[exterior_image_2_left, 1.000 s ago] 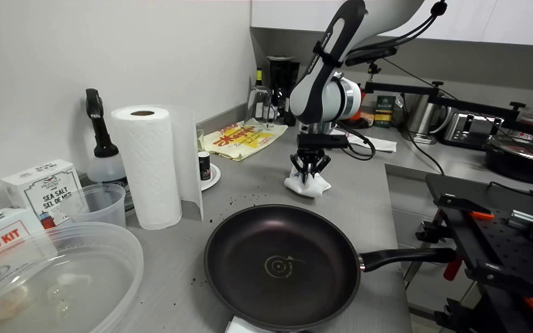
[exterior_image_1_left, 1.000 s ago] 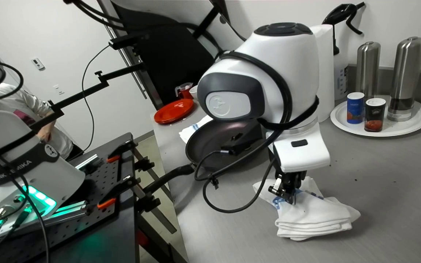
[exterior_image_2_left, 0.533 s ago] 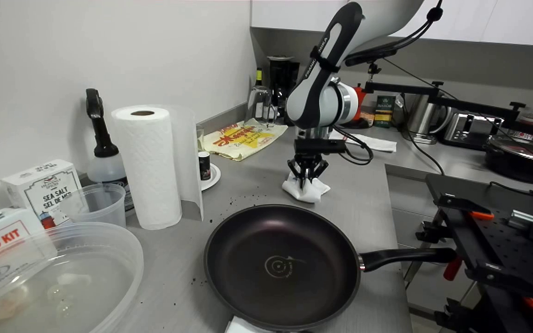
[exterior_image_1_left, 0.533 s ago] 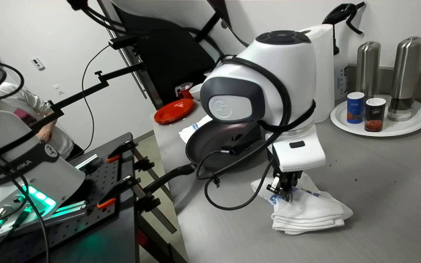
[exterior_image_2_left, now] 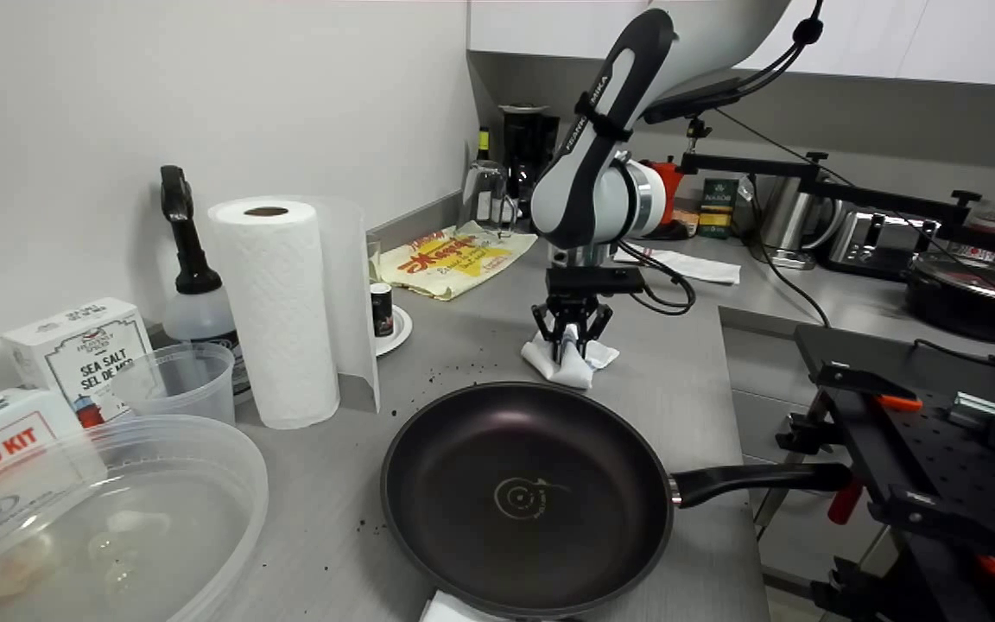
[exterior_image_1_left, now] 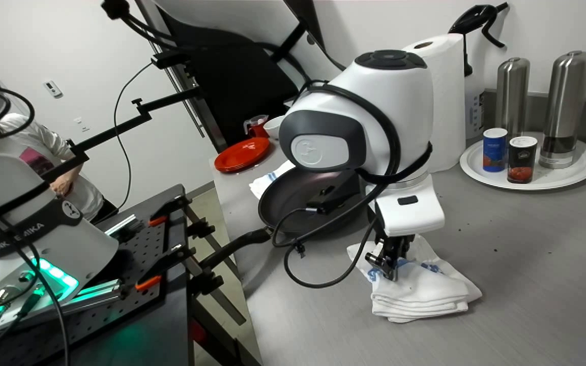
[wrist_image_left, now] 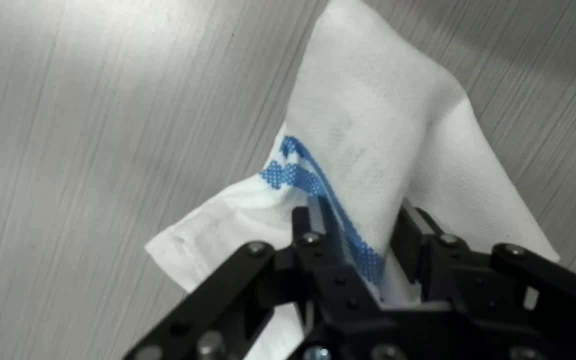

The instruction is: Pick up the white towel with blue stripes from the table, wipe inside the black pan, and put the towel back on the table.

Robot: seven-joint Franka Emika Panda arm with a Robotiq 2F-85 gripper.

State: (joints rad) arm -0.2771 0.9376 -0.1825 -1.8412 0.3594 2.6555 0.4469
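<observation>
Half a second has brought the Robotiq gripper (exterior_image_2_left: 570,356) and the white towel with blue stripes (wrist_image_left: 353,115) a little nearer the black frying pan (exterior_image_2_left: 497,449), which has stayed put. In the wrist view the jaws, entering from the bottom edge, stand parted and released, with a raised fold of the towel between them. Blue stripes run into that gap, and faint gray smudges mark the towel near the center of the frame. In both exterior views the towel lies rumpled and layered on the gray worktop (exterior_image_1_left: 542,284), near the pan but outside it; in an exterior view it sits right of bottom center, the gripper over its left part. The pan fills the lower center of an exterior view, its handle (exterior_image_2_left: 761,482) pointing right. A paper towel roll (exterior_image_2_left: 277,320) stands upright left of center there, near a spray bottle (exterior_image_2_left: 199,259) and a sea salt box (exterior_image_2_left: 87,363). Toward the upper right of an exterior view, a white plate (exterior_image_1_left: 552,179) carries two steel mills (exterior_image_1_left: 565,112), a blue shaker (exterior_image_1_left: 495,150) and a black shaker (exterior_image_1_left: 522,154).
</observation>
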